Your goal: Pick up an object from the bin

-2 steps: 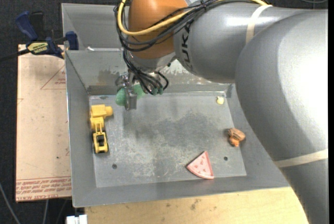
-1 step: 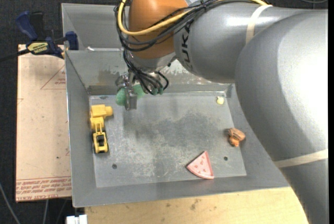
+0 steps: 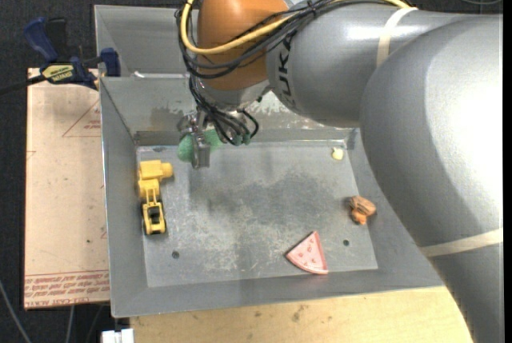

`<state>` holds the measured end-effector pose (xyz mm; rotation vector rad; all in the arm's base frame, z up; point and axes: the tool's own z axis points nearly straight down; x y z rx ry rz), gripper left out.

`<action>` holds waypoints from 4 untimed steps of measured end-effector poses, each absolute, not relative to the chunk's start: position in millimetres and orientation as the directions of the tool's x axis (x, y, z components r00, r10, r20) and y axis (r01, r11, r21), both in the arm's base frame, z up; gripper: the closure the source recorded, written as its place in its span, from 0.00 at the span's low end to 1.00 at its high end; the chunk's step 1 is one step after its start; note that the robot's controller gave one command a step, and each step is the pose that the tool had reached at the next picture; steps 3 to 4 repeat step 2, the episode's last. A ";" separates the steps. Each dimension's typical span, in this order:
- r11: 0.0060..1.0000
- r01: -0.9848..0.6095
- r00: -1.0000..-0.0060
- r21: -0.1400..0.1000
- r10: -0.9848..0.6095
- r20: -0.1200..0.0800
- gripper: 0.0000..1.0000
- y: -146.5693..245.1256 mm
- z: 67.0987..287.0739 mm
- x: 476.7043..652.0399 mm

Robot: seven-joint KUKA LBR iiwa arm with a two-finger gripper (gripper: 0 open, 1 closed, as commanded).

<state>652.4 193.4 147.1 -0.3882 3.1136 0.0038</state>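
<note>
My gripper (image 3: 199, 153) hangs under the orange wrist cover at the back left of the bin floor. It stands right at a small green thing (image 3: 186, 148), which shows on both sides of it and is partly hidden behind it. A yellow toy digger (image 3: 152, 194) lies a little to the front left of the gripper, along the bin's left wall.
A pink watermelon-slice toy (image 3: 309, 255) lies near the front edge. A small orange-brown thing (image 3: 362, 209) sits by the right wall, and a tiny cream piece (image 3: 338, 153) sits at the back right. The arm covers the bin's upper right.
</note>
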 end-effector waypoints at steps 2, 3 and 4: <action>0.970 -0.245 -0.970 0.002 -0.245 -0.004 1.00 193.2 147.0 652.4; 0.970 -0.245 -0.970 0.002 -0.245 -0.004 1.00 193.2 147.0 652.4; 0.970 -0.245 -0.970 0.002 -0.245 -0.004 1.00 193.2 147.0 652.4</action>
